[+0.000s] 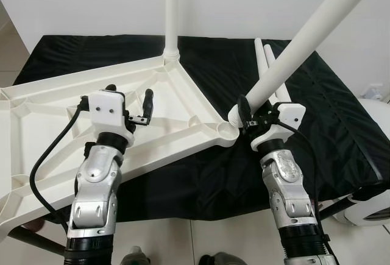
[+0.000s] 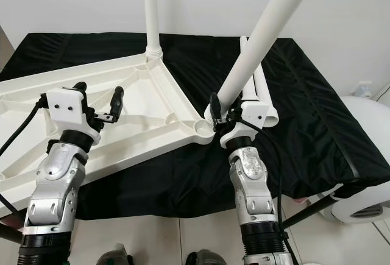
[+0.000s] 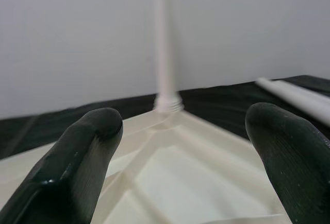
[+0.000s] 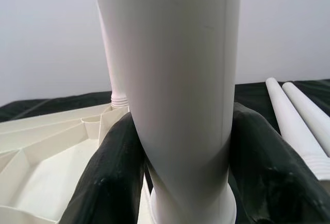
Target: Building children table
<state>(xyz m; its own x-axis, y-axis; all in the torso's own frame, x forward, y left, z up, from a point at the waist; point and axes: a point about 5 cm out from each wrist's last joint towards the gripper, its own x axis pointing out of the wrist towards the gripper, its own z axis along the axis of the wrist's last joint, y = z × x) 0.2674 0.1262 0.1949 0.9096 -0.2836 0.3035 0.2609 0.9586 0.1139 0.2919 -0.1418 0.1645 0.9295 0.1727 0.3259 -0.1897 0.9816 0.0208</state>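
Right end effector (image 1: pixel 255 117) is clamped on a tilted table leg (image 1: pixel 298 44), base at the near corner socket (image 1: pixel 226 133) of the upturned tabletop (image 1: pixel 49 125). Left end effector (image 1: pixel 129 102) is held apart over the tabletop. One leg (image 1: pixel 172 9) is fitted upright; two spare legs (image 4: pixel 299 116) lie on the black-covered counter (image 1: pixel 341 137), unfitted.

tabletop (image 1: pixel 73 103) on cloth (image 1: pixel 329 131) — upright leg (image 1: pixel 172 9) at far corner | spare legs (image 1: pixel 263 58) lie to its right

Silver jointed forearms, white wrist housings with two dark screws, long black-fingered claws, black cable looping off the left arm
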